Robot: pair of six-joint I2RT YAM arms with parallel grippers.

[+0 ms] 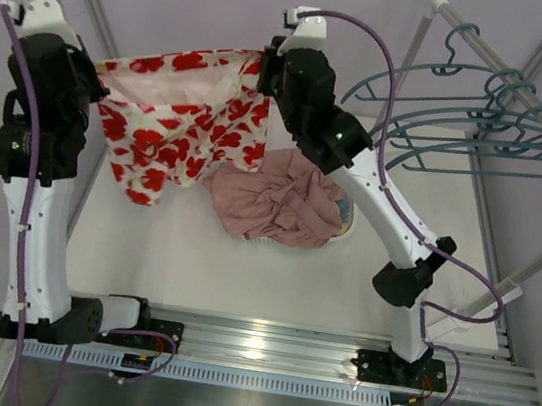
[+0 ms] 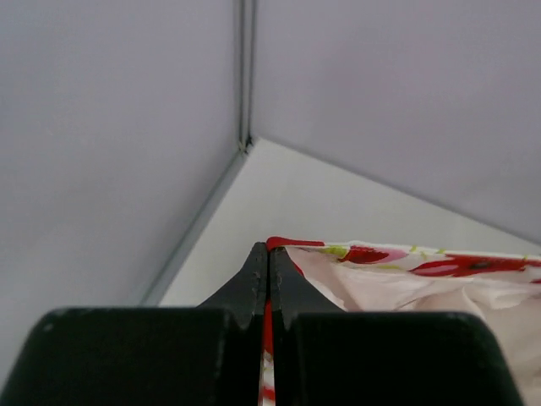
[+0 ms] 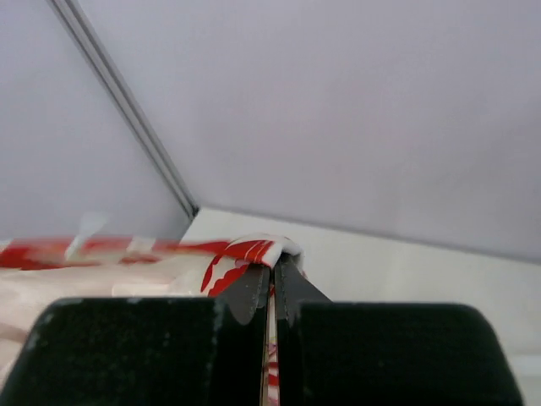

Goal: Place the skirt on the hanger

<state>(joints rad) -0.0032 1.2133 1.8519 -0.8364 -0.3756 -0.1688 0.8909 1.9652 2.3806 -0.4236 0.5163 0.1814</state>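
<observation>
Holding skirt [image 1: 177, 119] aloft at 11 o'clock above desk [image 1: 193, 253]: left jaws and right jaws are each clamping a waistband corner, stretching it wide, presumably for threading onto hanger [image 1: 461, 141] at 2 o'clock.

One flowered skirt [image 1: 175, 134], one pink garment [image 1: 276, 204], about four teal hangers [image 1: 462, 139], two arms [image 1: 31, 220].

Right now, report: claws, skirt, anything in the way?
Left claw and right claw shut on skirt corners. Skirt stretched between, lifted. Hangers on rack. Pink garment on table.
</observation>
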